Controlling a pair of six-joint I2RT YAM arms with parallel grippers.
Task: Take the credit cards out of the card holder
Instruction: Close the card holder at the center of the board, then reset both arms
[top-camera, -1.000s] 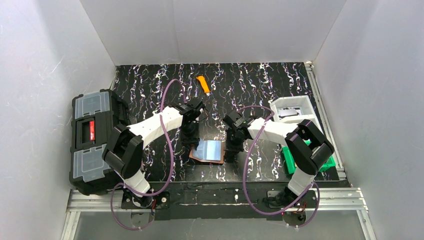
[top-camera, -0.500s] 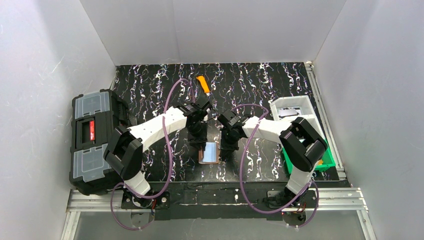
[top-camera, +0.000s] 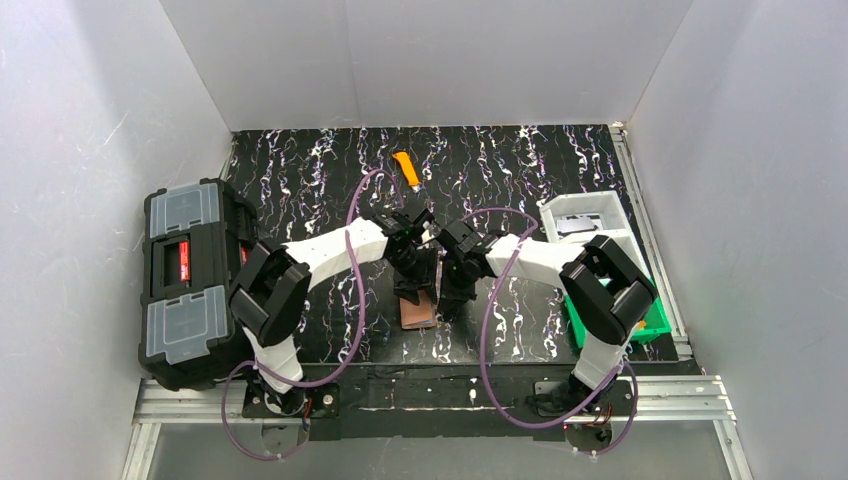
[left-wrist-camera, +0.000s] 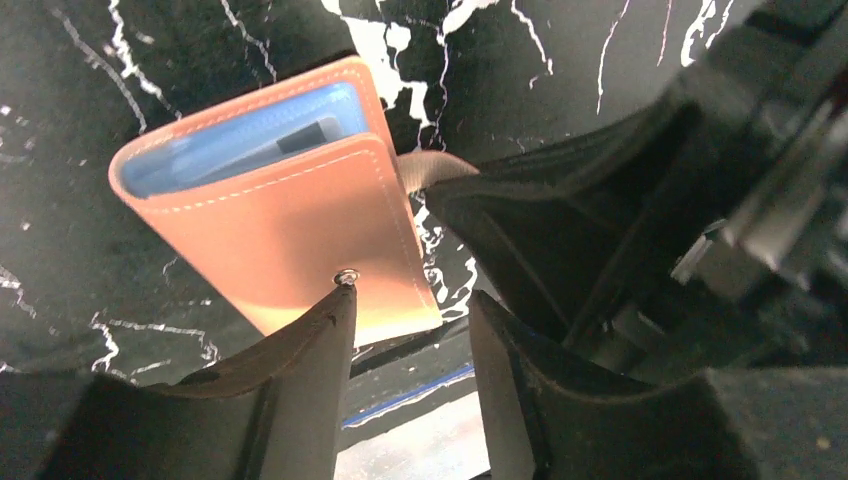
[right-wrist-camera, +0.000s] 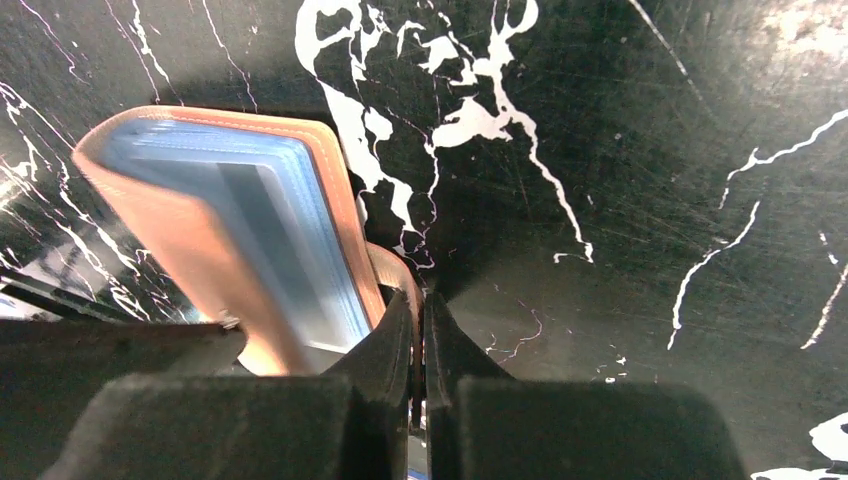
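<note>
Black marbled tabletop (top-camera: 520, 170), centre. My right gripper (right-wrist-camera: 420, 300) is pinched closed on the side tab (left-wrist-camera: 430, 168) of the card holder (left-wrist-camera: 290, 230). My left gripper (left-wrist-camera: 410, 310), fingers apart and empty, sits at the holder's near end, whose long axis runs away from it. Pale blue plastic sleeves (left-wrist-camera: 240, 140) lie inside; both wrist views show them.

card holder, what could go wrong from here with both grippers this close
1. The right gripper pinches only the thin side tab of the card holder; a pull might slip the tab free or drag the holder along.
2. The left gripper stands open at the edge of the cover, so the cover may fold down over the blue sleeves.
</note>
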